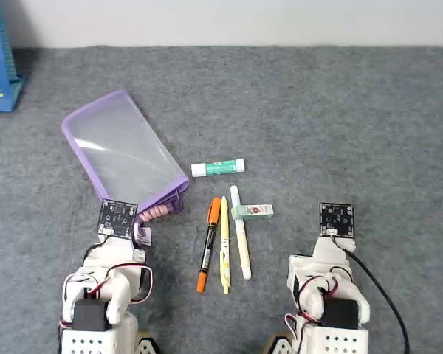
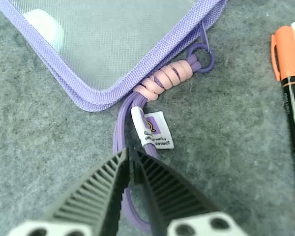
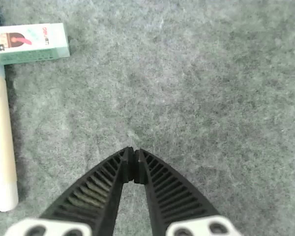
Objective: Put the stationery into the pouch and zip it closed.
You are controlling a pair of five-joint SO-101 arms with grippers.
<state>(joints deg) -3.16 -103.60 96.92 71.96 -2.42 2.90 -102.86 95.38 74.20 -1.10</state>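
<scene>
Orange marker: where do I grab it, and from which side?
Best bet: grip the orange marker across its black barrel toward the tail end, coming straight down from above. It lies flat, and its cap end crowds the yellow pen, while the tail angles away, leaving finger room on both sides.

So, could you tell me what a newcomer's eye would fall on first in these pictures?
The clear, purple-edged pouch lies on the grey table, its pink coiled pull just ahead of the shut left hand. To the pouch's right an orange marker, a yellow pen and a glue stick lie loose.
</scene>
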